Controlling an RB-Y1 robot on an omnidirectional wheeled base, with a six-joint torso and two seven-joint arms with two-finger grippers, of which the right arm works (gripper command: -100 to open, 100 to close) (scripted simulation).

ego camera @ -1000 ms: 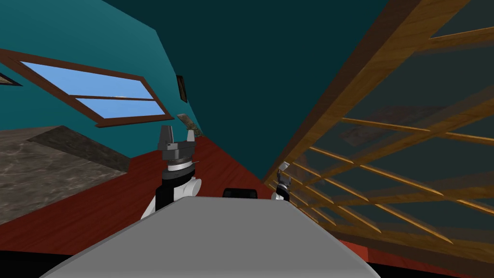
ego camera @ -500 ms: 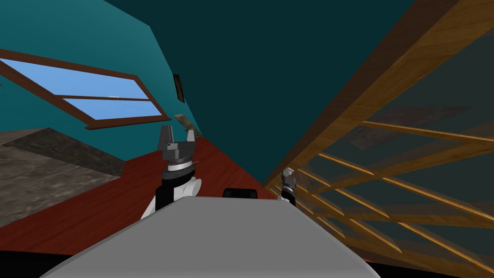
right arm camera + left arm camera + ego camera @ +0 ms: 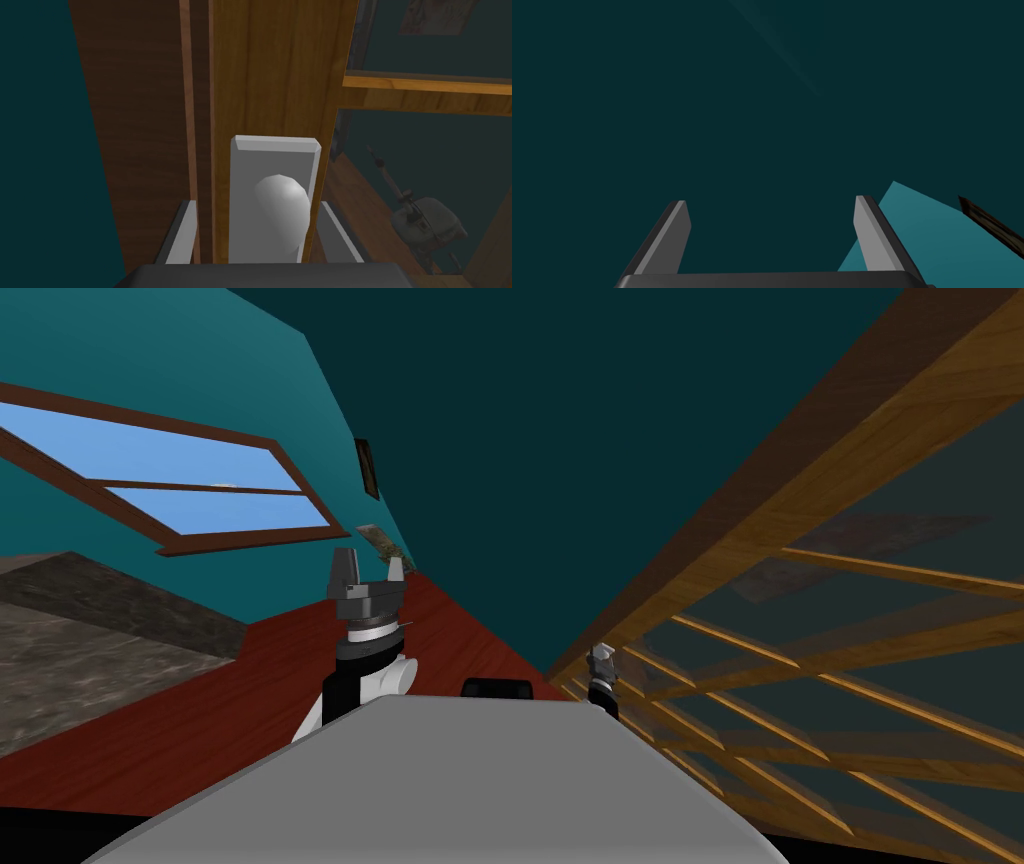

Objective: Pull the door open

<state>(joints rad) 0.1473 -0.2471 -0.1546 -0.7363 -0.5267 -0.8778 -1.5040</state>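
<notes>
Nearest of all, the right gripper (image 3: 256, 202) is set at the door (image 3: 270, 70), with its two fingers (image 3: 182, 230) placed one on each side of a rounded grey knob (image 3: 281, 217). A clear gap is left between each finger and the knob, so the gripper is read as spread apart and not clamped on anything. The knob is carried on a pale grey upright plate (image 3: 272, 155), which is fixed to the light wooden stile at the door's edge.

Beside that stile a darker brown door frame (image 3: 140, 125) is seen, touching it or nearly so; whether the door is parted from the frame cannot be told. The rest of the door is made up of thin wooden bars and glass panes (image 3: 900, 618), and it is spread across the right of the head view. Through the panes a wooden floor and a grey-green object (image 3: 425, 225) of uncertain kind are made out.

The left gripper (image 3: 372, 568) is pointed upward ahead of the left side of the body, well apart from the door, with its fingers spread and nothing between them.

Further off, a red-brown floor (image 3: 200, 718) is bordered by a mottled stone-patterned surface (image 3: 80, 648). Beyond, a teal wall (image 3: 560, 438) is fitted with a brown-framed window (image 3: 200, 478) and a small dark picture frame (image 3: 368, 468).
</notes>
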